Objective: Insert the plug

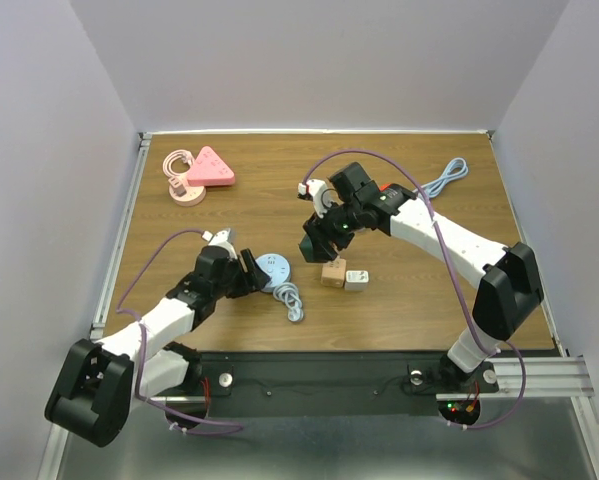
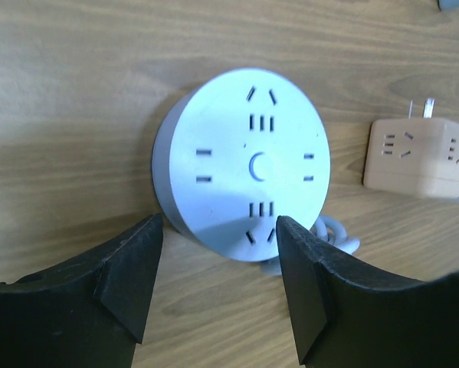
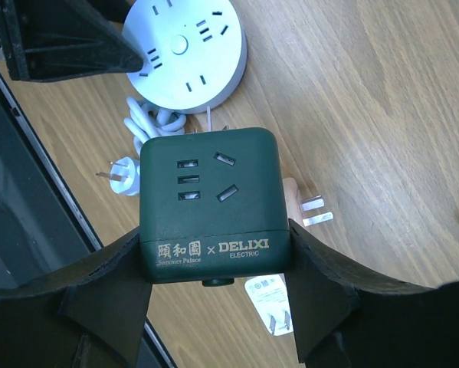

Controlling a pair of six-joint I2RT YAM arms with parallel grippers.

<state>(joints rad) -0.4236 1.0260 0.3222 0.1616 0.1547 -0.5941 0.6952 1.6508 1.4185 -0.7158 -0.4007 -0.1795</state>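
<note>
My right gripper point(image 1: 317, 238) point(image 3: 214, 249) is shut on a dark green cube socket point(image 3: 208, 201) marked DELIXI and holds it above the table, its outlet face toward the wrist camera. A round pale-blue power strip point(image 1: 275, 270) point(image 2: 244, 161) point(image 3: 187, 47) lies flat on the table. Its white cable is coiled beside it and ends in a white plug point(image 3: 120, 175) point(image 1: 295, 310). My left gripper point(image 1: 247, 274) point(image 2: 218, 284) is open and empty. Its fingers point(image 2: 129, 276) stand just short of the strip's near edge.
A tan cube adapter point(image 1: 333, 273) point(image 2: 417, 157) and a small white adapter point(image 1: 357, 281) point(image 3: 271, 303) lie under my right gripper. A pink triangular strip point(image 1: 210, 167) with coiled cord point(image 1: 184, 186) is at the back left. A light-blue cable point(image 1: 445, 180) is at the back right.
</note>
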